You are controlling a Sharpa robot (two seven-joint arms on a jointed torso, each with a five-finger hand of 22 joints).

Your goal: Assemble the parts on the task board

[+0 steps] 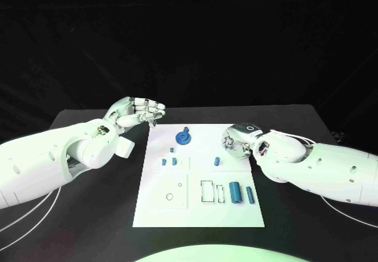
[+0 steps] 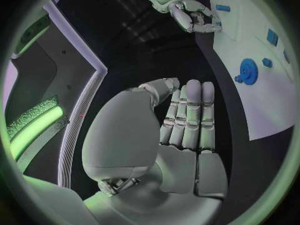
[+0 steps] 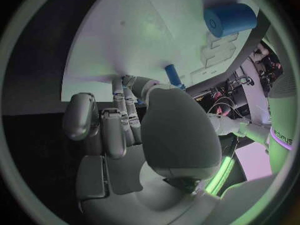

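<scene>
Right hand (image 1: 238,141), fingers curled most likely on something, hovers just beside the small blue peg (image 1: 217,161), nearer than the partly open left hand (image 1: 140,113).

Bare task board (image 1: 197,215) near edge, unobstructed

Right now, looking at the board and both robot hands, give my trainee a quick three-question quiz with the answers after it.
1. True or false: the left hand is holding a blue part.
2. Which part lies nearest the far edge of the task board? A) the blue gear B) the large blue cylinder C) the slim blue pin
3. Fill in: the right hand is over the board's ____ edge, as the head view shows it.

Key
1. False: its fingers are partly open with nothing in them, beside the board's far left corner.
2. A.
3. Right; it most likely grips something.
</scene>
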